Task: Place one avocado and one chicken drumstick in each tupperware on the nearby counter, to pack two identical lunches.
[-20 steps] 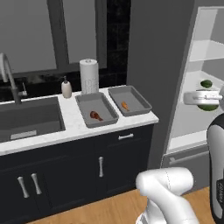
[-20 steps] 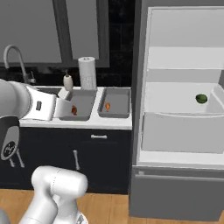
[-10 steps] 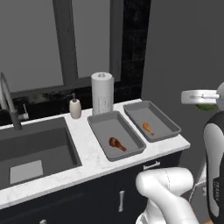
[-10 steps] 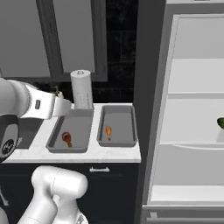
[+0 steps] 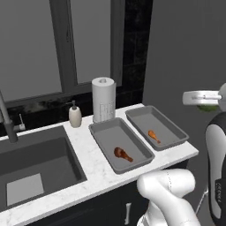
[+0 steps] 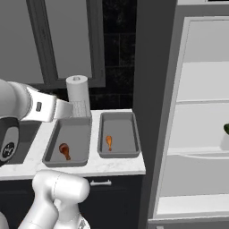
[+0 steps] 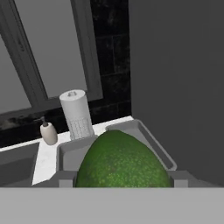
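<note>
My gripper [image 5: 204,102] is shut on a green avocado [image 7: 122,164], held in the air to the right of the counter [image 5: 88,154]. In the left base view the avocado [image 5: 207,107] peeks out under the white hand. Two grey tupperware trays lie side by side on the white counter. The left tray [image 5: 106,137] holds a chicken drumstick [image 5: 123,154], and the right tray [image 5: 165,126] holds a second drumstick [image 5: 153,135]. In the right base view, another avocado [image 6: 226,129] sits on a fridge shelf at the far right edge.
A paper towel roll [image 5: 103,99] and a soap dispenser [image 5: 75,116] stand behind the trays. A sunken sink [image 5: 31,167] with a faucet [image 5: 9,123] lies to the left. The open fridge [image 6: 201,134] stands right of the counter, its dark side wall close by.
The base has driven from the fridge toward the counter, so the trays now look larger and closer. The avocado stays in the gripper.
</note>
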You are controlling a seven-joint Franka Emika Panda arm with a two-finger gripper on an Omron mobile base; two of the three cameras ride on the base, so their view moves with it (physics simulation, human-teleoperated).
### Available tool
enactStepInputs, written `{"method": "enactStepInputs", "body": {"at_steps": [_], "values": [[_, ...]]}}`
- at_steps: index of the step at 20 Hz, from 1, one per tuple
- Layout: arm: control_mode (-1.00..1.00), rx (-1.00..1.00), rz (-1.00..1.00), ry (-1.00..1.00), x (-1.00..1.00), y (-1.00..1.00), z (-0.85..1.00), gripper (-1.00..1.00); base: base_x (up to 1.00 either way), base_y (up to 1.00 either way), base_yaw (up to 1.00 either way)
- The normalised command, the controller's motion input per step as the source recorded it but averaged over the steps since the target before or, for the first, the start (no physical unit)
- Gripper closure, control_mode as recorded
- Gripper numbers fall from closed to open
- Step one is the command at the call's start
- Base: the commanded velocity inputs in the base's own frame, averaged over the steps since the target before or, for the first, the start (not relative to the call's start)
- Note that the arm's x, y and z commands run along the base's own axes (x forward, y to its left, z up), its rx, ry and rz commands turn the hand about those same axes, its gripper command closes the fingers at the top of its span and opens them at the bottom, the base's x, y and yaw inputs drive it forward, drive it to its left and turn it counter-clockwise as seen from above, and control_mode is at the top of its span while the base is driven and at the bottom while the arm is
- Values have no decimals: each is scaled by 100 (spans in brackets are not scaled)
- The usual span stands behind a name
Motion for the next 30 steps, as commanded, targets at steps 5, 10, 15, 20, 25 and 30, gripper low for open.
{"method": "enactStepInputs", "body": {"at_steps": [5, 10, 15, 20, 25, 30], "values": [[-100, -4, -1, 15, 20, 0, -28, 100, 9, 0, 0], [-100, -18, -22, 22, 56, 0, -60, 100, 0, 0, 0], [-100, -3, -41, 14, 57, 0, -47, 100, 0, 0, 0], [-100, 0, -42, 5, 39, 0, -41, 100, 0, 0, 0], [-100, 8, -25, 0, 5, 0, -36, 100, 0, 0, 0], [-100, 24, -2, -1, 7, -28, -35, 100, 0, 0, 0]]}}
